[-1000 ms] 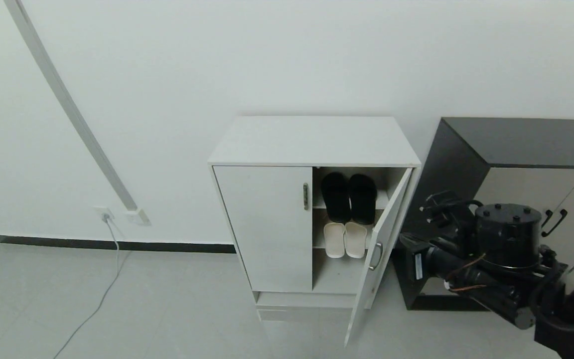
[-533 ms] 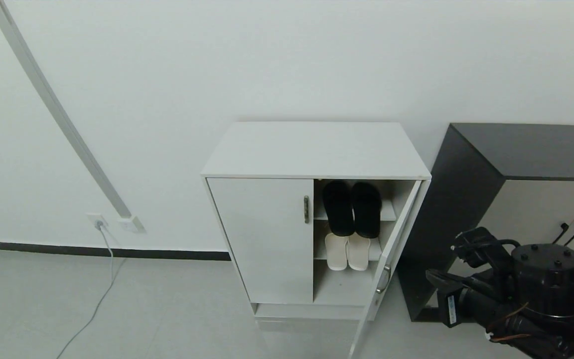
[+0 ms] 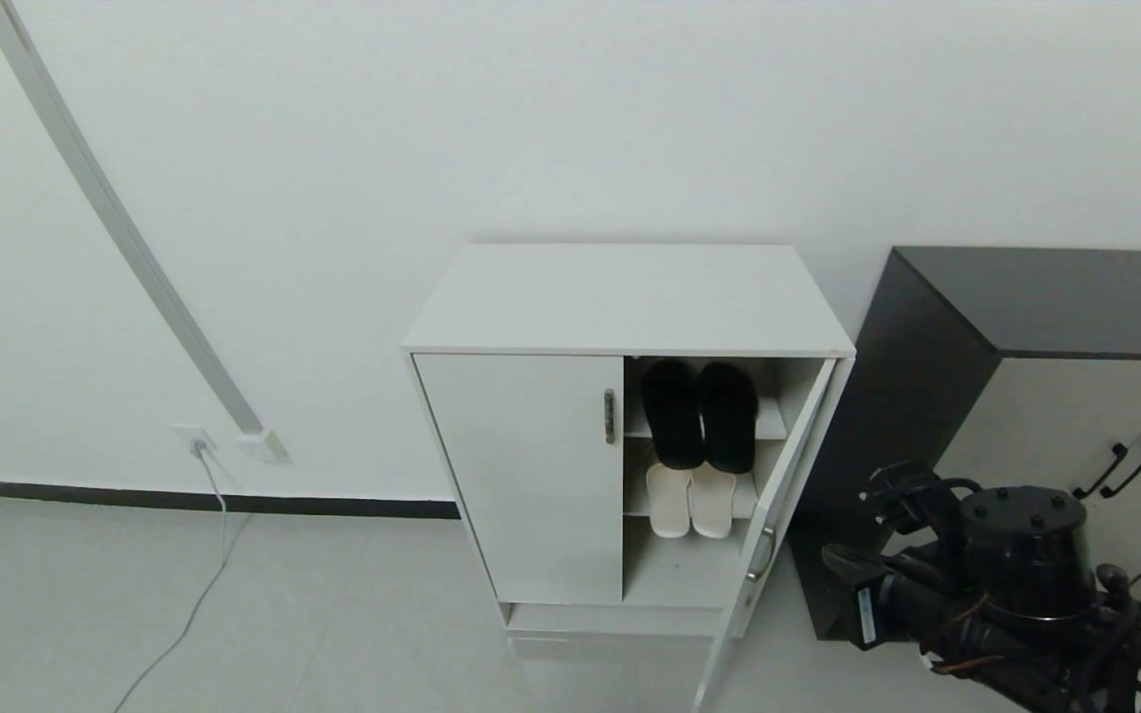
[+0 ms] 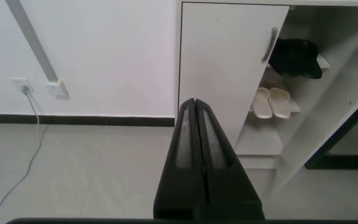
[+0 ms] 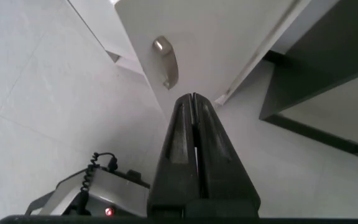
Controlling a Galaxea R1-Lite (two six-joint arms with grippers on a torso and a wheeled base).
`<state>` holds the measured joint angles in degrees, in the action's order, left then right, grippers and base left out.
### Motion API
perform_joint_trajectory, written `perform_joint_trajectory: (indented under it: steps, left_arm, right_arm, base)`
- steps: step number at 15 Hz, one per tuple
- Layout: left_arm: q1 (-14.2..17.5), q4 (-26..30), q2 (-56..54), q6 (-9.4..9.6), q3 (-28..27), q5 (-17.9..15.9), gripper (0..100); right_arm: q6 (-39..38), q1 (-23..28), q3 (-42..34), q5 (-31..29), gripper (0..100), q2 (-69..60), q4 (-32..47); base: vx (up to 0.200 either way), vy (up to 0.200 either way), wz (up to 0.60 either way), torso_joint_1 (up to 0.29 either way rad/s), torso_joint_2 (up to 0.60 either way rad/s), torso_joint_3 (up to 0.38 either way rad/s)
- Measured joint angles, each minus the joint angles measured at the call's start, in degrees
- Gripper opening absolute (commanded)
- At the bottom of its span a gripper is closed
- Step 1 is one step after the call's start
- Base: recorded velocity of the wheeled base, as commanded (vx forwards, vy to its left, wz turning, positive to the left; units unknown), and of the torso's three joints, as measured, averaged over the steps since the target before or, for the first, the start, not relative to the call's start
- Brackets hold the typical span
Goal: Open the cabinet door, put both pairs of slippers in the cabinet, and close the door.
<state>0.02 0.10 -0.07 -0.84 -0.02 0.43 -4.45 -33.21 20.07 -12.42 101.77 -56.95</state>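
By the open door, right pincer (image 5: pixel 193 98): clenched, the two fingers pressed flat together with nothing between them; the tips point at the outer face of the right door (image 5: pixel 229 31), just beside its handle (image 5: pixel 166 61). Whether they touch the panel cannot be told.
Left pincer (image 4: pixel 194 104): clenched too and holding nothing, the fingers shut into one narrow wedge; it points toward the left door (image 4: pixel 225 56) and is well apart from it, above the floor (image 4: pixel 92 162).
Cabinet (image 3: pixel 620 297): white, standing on the floor against the wall, just beside a dark cabinet (image 3: pixel 927 376) on the robot's right.
Right door, head view (image 3: pixel 777 495): swung outward, seen almost edge-on, hinged at the cabinet's right side.
Left door, head view (image 3: pixel 521 475): shut flat, with a small upright handle at its inner edge.
Upper shelf: black slippers (image 3: pixel 699 411), side by side and touching, their ends hanging over the shelf's front edge.
Middle shelf: white slippers (image 3: pixel 691 500), side by side, directly under the black pair.
Bottom shelf (image 3: pixel 670 569): bare board.
Right arm (image 3: pixel 986 594): low at the robot's right, in front of the dark cabinet, forearm directed at the open door's handle side.
Wall: a socket (image 3: pixel 196 439) with a cable (image 3: pixel 204 574) trailing down onto the floor.
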Motion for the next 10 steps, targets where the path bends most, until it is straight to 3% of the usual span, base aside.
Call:
perform_joint_trajectory:
  steps: [10]
  left_arm:
    - [0.05,0.00,0.00,-0.02,-0.05,0.00,0]
  right_arm:
    - [0.10,0.90,13.51,1.27,0,12.97,-2.35]
  base:
    - [0.000,0.000,0.00,0.000,0.00,0.000]
